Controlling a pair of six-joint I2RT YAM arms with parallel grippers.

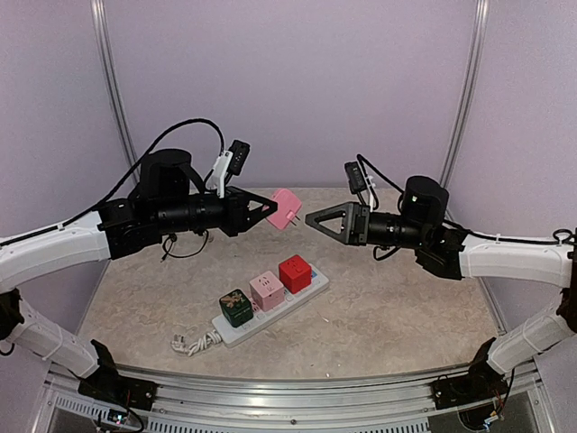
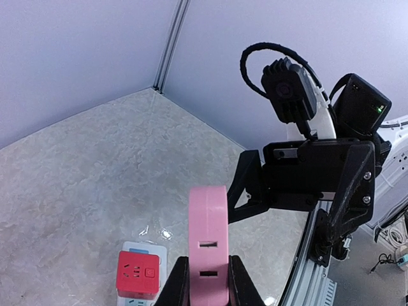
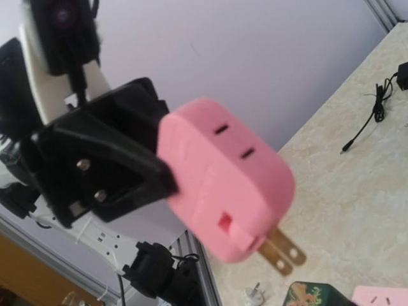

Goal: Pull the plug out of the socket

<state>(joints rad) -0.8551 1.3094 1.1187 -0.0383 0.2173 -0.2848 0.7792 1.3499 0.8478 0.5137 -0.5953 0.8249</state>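
A flat pink plastic plug adapter (image 2: pixel 208 245) with 2 slots on its edge stands upright, pinched between the left gripper (image 2: pixel 207 285)'s black fingers (image 2: pixel 180 284). Below it on the mottled beige tabletop (image 2: pixel 95 172), a red cube adapter (image 2: pixel 138 273) sits on the white power strip (image 2: pixel 148 250). The black right gripper (image 2: pixel 252 191) hangs opposite, well apart.

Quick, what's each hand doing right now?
Left hand: closed on the pink plug, lifted clear of the power strip.
Right hand: holding nothing; open.

One socket (image 1: pixel 270 316), three cube adapters (image 1: pixel 267 290), one pink plug (image 1: pixel 287 208).
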